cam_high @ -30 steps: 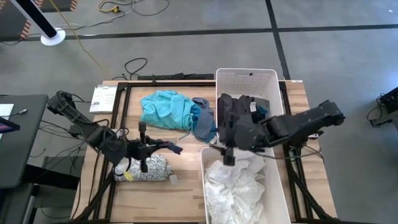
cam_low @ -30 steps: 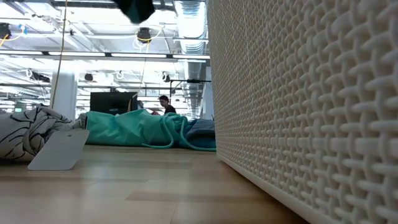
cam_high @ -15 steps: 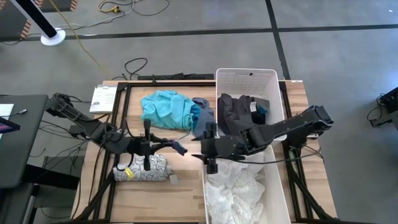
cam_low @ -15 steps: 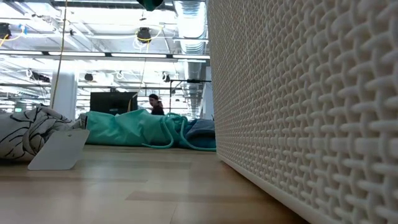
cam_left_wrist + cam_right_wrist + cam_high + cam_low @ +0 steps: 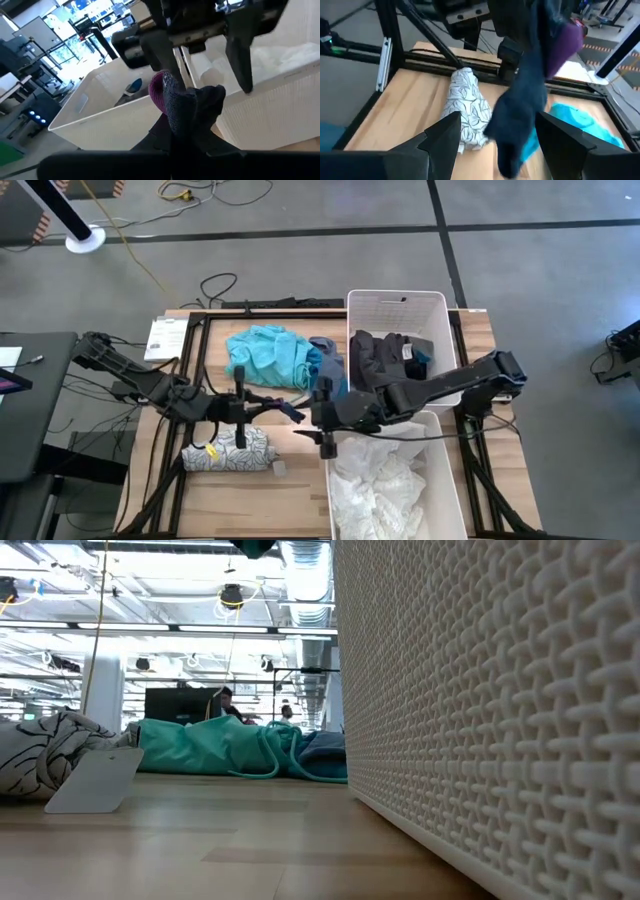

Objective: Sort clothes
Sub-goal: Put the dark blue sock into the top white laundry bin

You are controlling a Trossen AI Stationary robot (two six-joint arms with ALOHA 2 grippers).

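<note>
My left gripper [image 5: 274,408] is shut on a dark sock with a purple toe [image 5: 291,414], held above the table between the clothes and the bins. My right gripper [image 5: 323,418] is open. Its two fingers [image 5: 442,135] stand on either side of the sock [image 5: 525,100] without touching it. A teal garment [image 5: 264,355] and a grey-blue one [image 5: 326,372] lie at the table's far middle. A white leaf-print garment [image 5: 228,450] lies near the left front. My left gripper holds the dark sock [image 5: 186,106] level, from the table's left. The bunched sock hides the place of contact in the left wrist view. The purple toe [image 5: 159,86] sticks out past the fingers. The rest hangs slack, clear of the table [image 5: 512,145].
Two white bins stand on the table's right: the far one [image 5: 396,308] holds dark clothes, the near one [image 5: 452,480] white clothes. The near bin's woven wall [image 5: 480,720] fills the low view's right. A white card [image 5: 166,337] lies at the far left corner.
My right gripper has gone from above the bins toward the table's left, up to the sock, and stays open. My left gripper has moved a little toward the right with the sock.
</note>
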